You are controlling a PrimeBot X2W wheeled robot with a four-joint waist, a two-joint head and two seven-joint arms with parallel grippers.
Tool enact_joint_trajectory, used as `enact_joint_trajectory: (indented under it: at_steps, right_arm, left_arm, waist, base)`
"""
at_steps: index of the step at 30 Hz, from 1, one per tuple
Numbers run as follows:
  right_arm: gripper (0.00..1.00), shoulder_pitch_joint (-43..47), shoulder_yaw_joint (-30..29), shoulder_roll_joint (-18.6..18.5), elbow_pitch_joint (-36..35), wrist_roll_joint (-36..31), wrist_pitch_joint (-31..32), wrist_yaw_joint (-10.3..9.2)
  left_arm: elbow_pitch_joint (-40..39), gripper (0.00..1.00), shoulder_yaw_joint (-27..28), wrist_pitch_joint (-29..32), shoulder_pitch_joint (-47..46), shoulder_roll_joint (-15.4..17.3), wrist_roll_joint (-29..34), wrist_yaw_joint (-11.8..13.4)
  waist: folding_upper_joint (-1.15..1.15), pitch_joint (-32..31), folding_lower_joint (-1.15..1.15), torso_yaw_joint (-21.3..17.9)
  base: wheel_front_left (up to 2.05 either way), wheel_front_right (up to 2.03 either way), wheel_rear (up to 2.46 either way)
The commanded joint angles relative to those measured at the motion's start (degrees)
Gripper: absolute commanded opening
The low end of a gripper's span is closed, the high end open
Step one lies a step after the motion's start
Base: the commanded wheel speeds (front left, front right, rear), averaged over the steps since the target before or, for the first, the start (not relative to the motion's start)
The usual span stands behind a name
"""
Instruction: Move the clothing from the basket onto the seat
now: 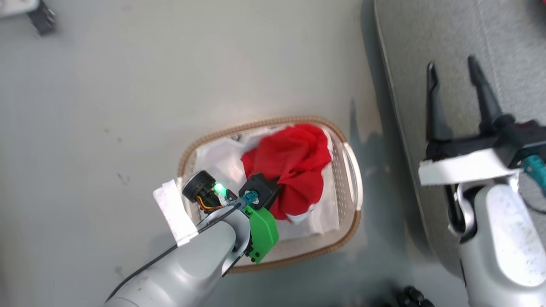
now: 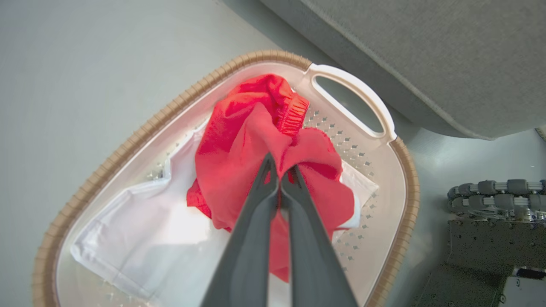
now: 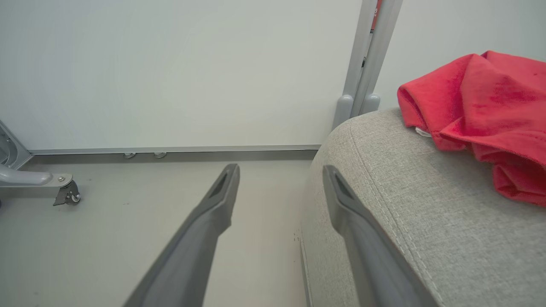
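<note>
In the head view, the basket (image 1: pixel 337 245) stands on the floor (image 1: pixel 128 106) just beside the seat (image 1: pixel 460 42). The left pincer (image 1: pixel 263 190) reaches down into the basket, its tips buried in a bunched red garment (image 1: pixel 294 162). The right pincer (image 1: pixel 451 64) hovers over the seat's edge with its fingers spread and nothing between them. From here the job looks barely begun, with red cloth in the basket and bare cushion. The left wrist view makes the grip plain where the head view hides it: the two dark fingers are pressed together on a raised fold of the red garment, which rests on the white liner (image 2: pixel 140 226) near the basket's handle (image 2: pixel 354 91) with its elastic band showing. No other red piece can be made out beneath it, though the liner could hide one. The right wrist view adds what the other two leave out: a second red garment (image 3: pixel 482 111) lies crumpled on the seat, farther in from the rounded corner, with a pale wall (image 3: pixel 170 72) behind. I judge the task to be partly done, with one piece delivered and at least the pinched piece to be lifted clear and carried across to the cushion.
</note>
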Motion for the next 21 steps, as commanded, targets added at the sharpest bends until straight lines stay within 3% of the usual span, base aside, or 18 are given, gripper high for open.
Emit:
enact_joint_trajectory:
  at_steps: [1, 11, 21]
  right_arm:
    - [1.0, 2.2, 0.3, -0.2, 0.9, -0.3, -0.2, -0.08]
    - [1.0, 10.4, 2.3, -0.2, 6.0, 0.8, -0.2, -0.08]
    - [1.0, 15.0, 4.1, -0.2, 8.1, 1.6, -0.2, -0.08]
  left_arm:
    - [-1.3, 0.0, 0.5, -0.2, 1.5, 1.2, 1.2, 0.4]
    - [-12.9, 0.0, 3.2, -0.3, 2.3, 9.9, 6.7, 1.8]
    - [-24.4, 0.0, 6.8, 1.1, -3.0, 19.6, 8.0, 4.8]
  waist:
    - [0.0, -11.6, 0.0, 4.7]
    - [0.0, -27.5, 0.0, 5.4]
    - [0.0, -35.9, 0.0, 3.9]
  base:
    - [0.0, 0.0, 0.0]
    - [0.0, 0.0, 0.0]
    - [0.0, 0.0, 0.0]
